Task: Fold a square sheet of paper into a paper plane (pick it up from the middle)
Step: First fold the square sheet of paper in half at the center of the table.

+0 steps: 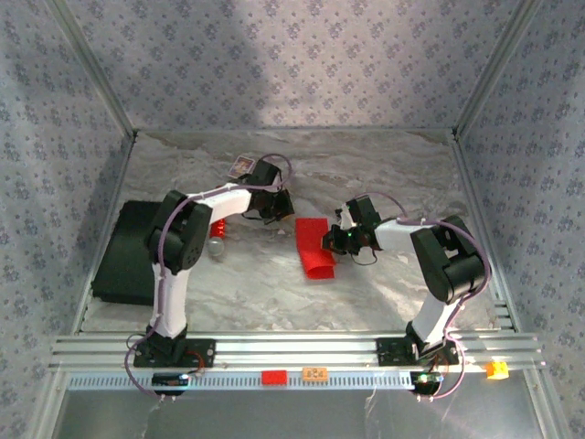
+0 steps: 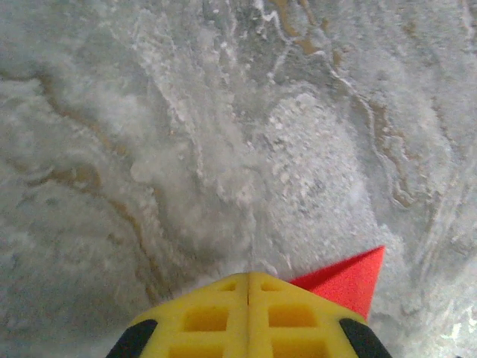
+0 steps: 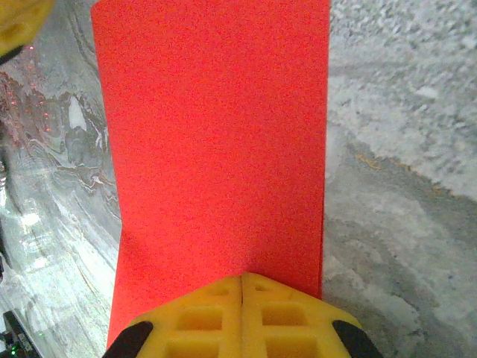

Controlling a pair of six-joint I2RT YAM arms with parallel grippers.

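The square sheet of paper (image 1: 313,245) lies on the marble table as a bright red strip, creased narrower than a square. In the right wrist view the paper (image 3: 216,142) stretches away from my right gripper (image 3: 243,275). Its yellow fingers are shut tip to tip over the near end, and the paper's left edge curls up slightly. My left gripper (image 2: 248,274) is shut too, with its tip down on bare marble. A pointed corner of the paper (image 2: 346,280) shows just to its right. From above, the left gripper (image 1: 277,208) is at the strip's far left corner and the right gripper (image 1: 342,240) at its right edge.
A black mat (image 1: 128,251) covers the table's left side. A small printed card (image 1: 240,165) lies behind the left arm, and a red stick with a silver ball tip (image 1: 217,240) lies under it. Small red (image 1: 273,376), orange (image 1: 316,373) and yellow (image 1: 496,369) pieces sit on the front rail.
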